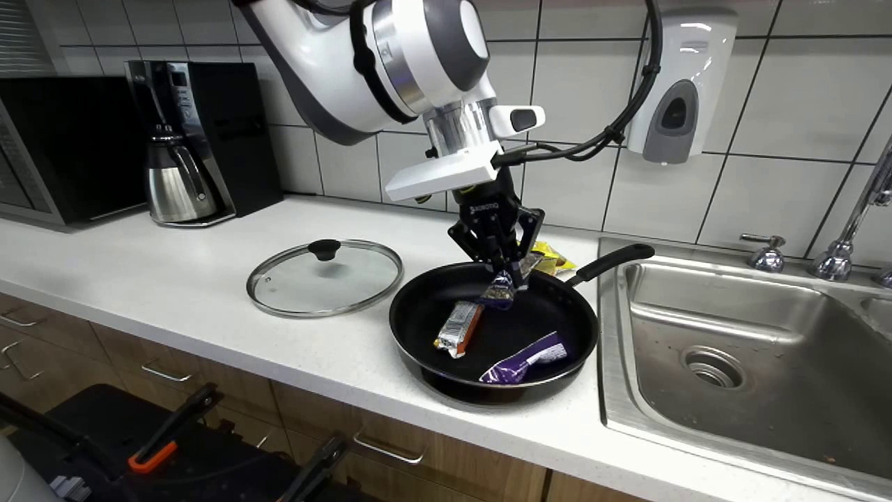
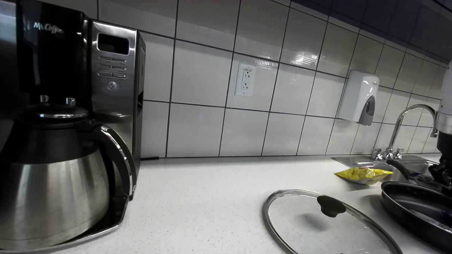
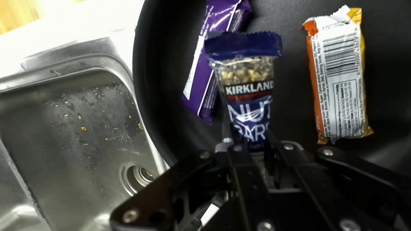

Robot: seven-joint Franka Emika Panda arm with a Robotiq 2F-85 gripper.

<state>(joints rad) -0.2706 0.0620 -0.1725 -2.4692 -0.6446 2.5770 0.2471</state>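
Observation:
My gripper (image 1: 507, 277) reaches down over the black frying pan (image 1: 516, 324). Its fingers are shut on a blue-ended Kirkland nut bar (image 3: 247, 73), which sticks out beyond the fingertips in the wrist view. In an exterior view the bar's lower end is inside the pan's outline; I cannot tell whether it touches the pan. Inside the pan lie a purple wrapped bar (image 3: 205, 83) and an orange and silver bar (image 3: 340, 80), on either side of the held one. The gripper is only partly seen at the edge of an exterior view, by the pan's far wall.
A glass lid (image 1: 324, 282) with a black knob lies beside the pan. Behind the pan sits a yellow bag (image 2: 363, 174). The pan's handle (image 1: 617, 261) points toward the steel sink (image 1: 725, 335). A coffee maker (image 1: 209, 132) and soap dispenser (image 1: 686, 84) stand along the tiled wall.

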